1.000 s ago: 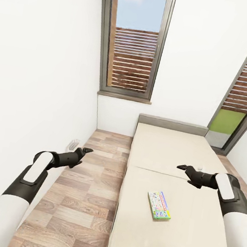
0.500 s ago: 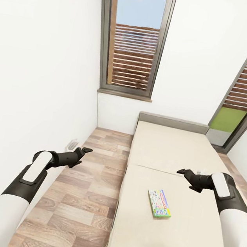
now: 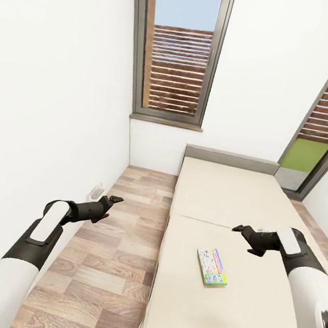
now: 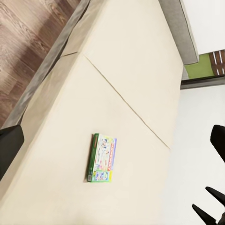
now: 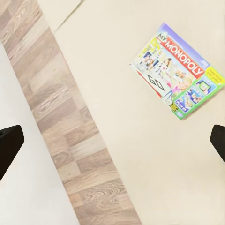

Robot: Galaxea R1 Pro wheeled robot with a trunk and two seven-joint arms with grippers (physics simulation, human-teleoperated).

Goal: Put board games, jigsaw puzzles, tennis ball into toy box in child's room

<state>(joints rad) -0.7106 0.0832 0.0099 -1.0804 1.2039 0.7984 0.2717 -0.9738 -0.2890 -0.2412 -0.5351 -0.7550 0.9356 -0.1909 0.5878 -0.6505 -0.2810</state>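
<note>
Head view: the Monopoly box (image 3: 212, 266) lay flat on the cream mattress of the bed (image 3: 216, 203), on the near half, just past the seam between the two mattress sections. The right gripper (image 3: 239, 229) hung over the bed, beyond the box and apart from it, nothing in it; jaws' state could not be told from here. The left gripper (image 3: 115, 199) hung over the wood plank floor (image 3: 121, 241) beside the white wall (image 3: 54, 90), jaws spread wide, holding nothing. A tall window (image 3: 177, 50) stood behind.

Left wrist view: the box (image 4: 101, 157) sat alone on the mattress (image 4: 131, 93).

Right wrist view: dark fingertips (image 5: 9, 140) showed at both edges, jaws spread wide and empty; the box (image 5: 177, 70) lay on the mattress.
</note>
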